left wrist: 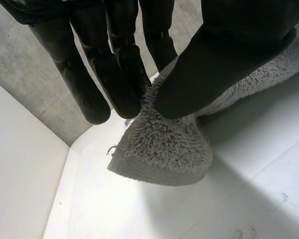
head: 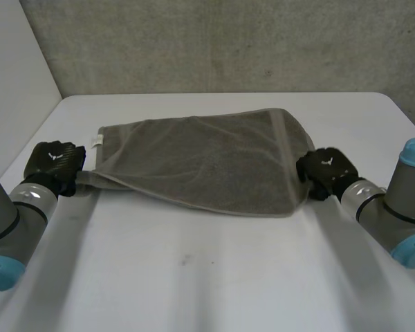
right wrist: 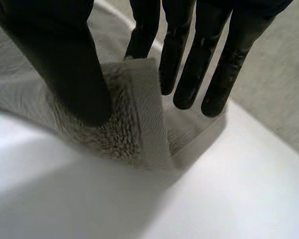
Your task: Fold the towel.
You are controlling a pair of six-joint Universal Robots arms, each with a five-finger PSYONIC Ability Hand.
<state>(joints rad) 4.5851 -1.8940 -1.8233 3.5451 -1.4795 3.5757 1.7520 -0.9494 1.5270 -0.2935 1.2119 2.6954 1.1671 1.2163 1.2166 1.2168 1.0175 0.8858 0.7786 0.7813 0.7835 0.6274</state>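
Grey towel [head: 200, 162], one corner lifted, lies spread on the desk [head: 207, 277], toward its far side. Left hand [head: 54, 166] at the towel's near-left corner, thumb and fingers [left wrist: 89, 89] pinching it. Right hand [head: 326, 171] at the towel's near-right corner, pinching the cloth likewise.

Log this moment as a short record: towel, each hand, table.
towel: grey, spread on the table, held at both ends
left hand: thumb and fingers pinch the towel's near left corner
right hand: thumb and fingers pinch a corner at the towel's right end
table: white
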